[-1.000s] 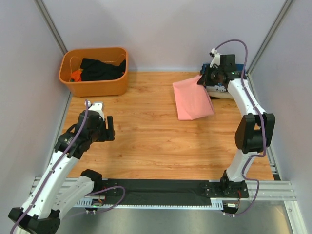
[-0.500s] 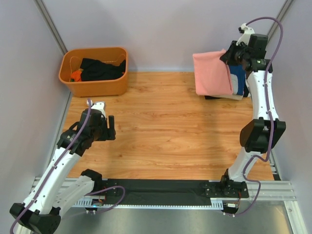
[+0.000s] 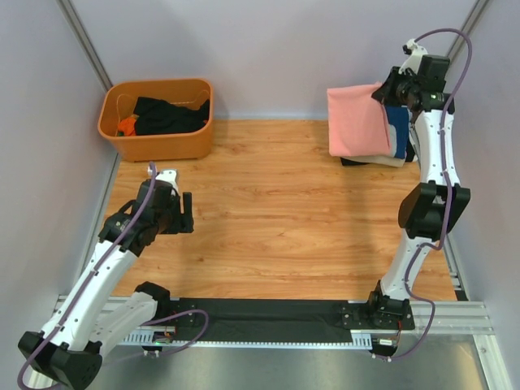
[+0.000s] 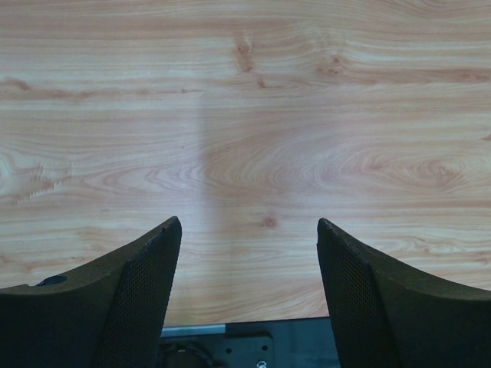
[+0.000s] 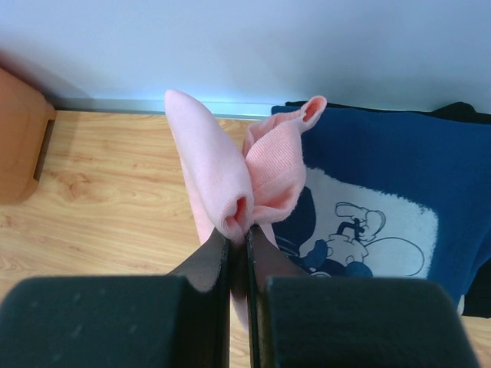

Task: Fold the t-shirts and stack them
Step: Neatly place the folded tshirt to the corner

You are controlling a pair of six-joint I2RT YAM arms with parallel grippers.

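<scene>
Pinched in the right claw [image 5: 238,230], the salmon-pink t-shirt [image 3: 357,120] had been raised to one o'clock — over the navy t-shirt [image 5: 383,176], so stacking was judged near.

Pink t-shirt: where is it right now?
In the top view the pink t-shirt hangs at the far right corner of the table, pinched in the right gripper, over the folded navy t-shirt.

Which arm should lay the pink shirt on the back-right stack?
Right. The right gripper is shut on the pink t-shirt, close by the navy t-shirt. The left gripper hangs open over the table, far off.
</scene>
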